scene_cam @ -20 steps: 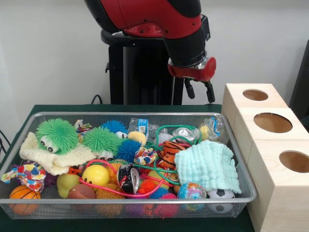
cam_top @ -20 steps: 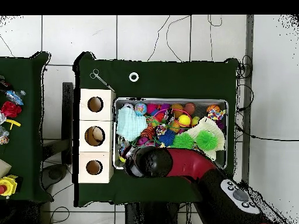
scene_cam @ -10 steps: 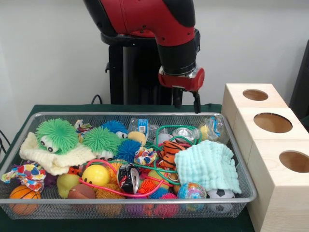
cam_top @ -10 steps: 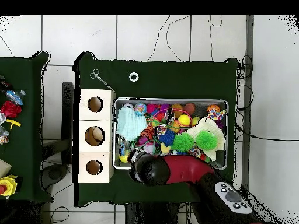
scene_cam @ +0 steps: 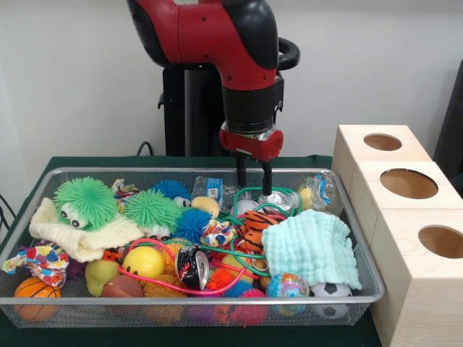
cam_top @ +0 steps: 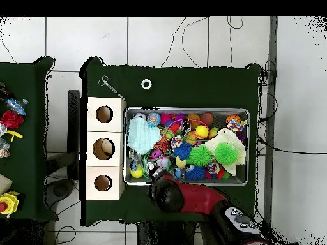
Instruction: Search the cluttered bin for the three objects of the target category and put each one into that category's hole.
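Note:
A wire mesh bin holds a heap of toys: green fuzzy balls, a blue one, a yellow smiley ball, a tiger toy, a teal cloth, clear plastic bottles and a green cord. My gripper hangs open at the bin's back middle, its tips just above the cord and a crushed bottle, with nothing between the fingers. In the overhead view the arm hides the gripper. Three wooden boxes with round holes stand to the right.
A cream cloth, a basketball, a soccer ball and a can also lie in the bin. In the overhead view a white ring lies on the green cloth, and a side table holds more toys.
The arm has swung left in the front view and come down, bringing the gripper from above the bin's back right corner to the back middle, close over the toys.

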